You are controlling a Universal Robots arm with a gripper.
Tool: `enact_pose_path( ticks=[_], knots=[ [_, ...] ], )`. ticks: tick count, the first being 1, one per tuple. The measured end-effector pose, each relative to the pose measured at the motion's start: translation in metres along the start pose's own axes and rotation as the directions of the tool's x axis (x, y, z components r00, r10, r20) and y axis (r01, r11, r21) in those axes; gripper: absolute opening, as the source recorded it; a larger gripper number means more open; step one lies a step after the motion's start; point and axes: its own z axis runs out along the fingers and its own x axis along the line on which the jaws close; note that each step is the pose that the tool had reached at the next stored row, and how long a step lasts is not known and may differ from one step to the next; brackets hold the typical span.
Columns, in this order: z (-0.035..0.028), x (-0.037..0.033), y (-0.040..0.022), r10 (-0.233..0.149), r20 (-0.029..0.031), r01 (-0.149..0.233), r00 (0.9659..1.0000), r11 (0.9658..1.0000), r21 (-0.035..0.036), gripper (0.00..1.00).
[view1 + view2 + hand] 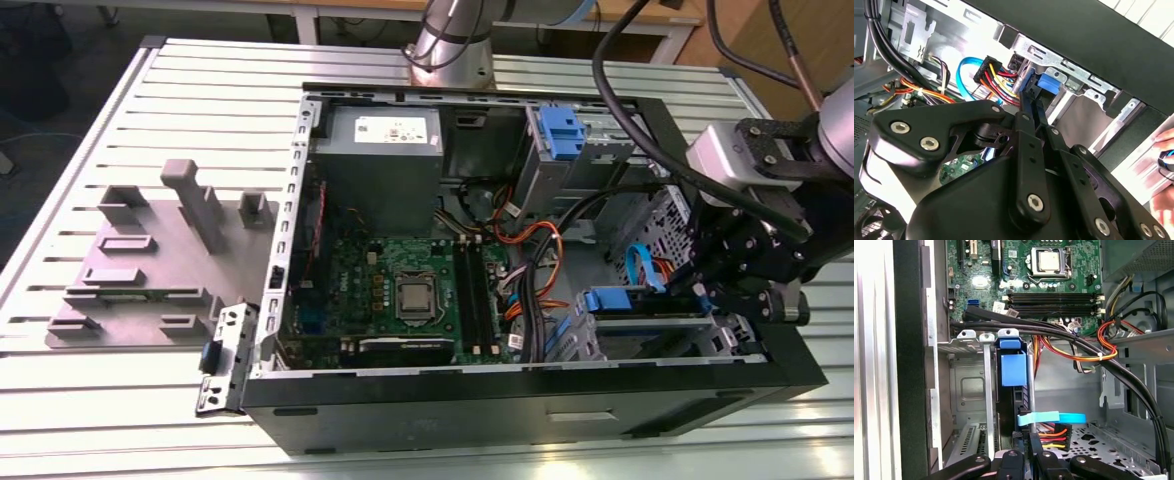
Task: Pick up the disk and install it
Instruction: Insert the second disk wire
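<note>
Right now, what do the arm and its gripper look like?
The arm has a silver-grey tubular base link and a pale grey wrist block. The gripper is matte black, built of flat linkage bars joined by silver screw heads, as the second wrist view shows. Thick black cables loop along it.

The disk (1014, 369), blue-bracketed, apparently stands on edge in its bay.

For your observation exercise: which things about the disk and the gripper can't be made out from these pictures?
- Disk's label face: not visible; in the first wrist view, just its blue bracket edge-on in the cage.
- Gripper contact with the disk: second wrist view, the fingers' own black links cover it.
- Exterior view: gripper body hides part of the bay.
</note>
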Motion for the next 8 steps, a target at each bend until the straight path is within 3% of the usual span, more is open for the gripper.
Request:
enact_pose_path(
  ticks=[8],
  knots=[
    [0.0000, 0.0000, -0.0001, -0.018, -0.0004, 0.018, 0.9998, 0.9998, -0.0020, 0.16]
  ],
)
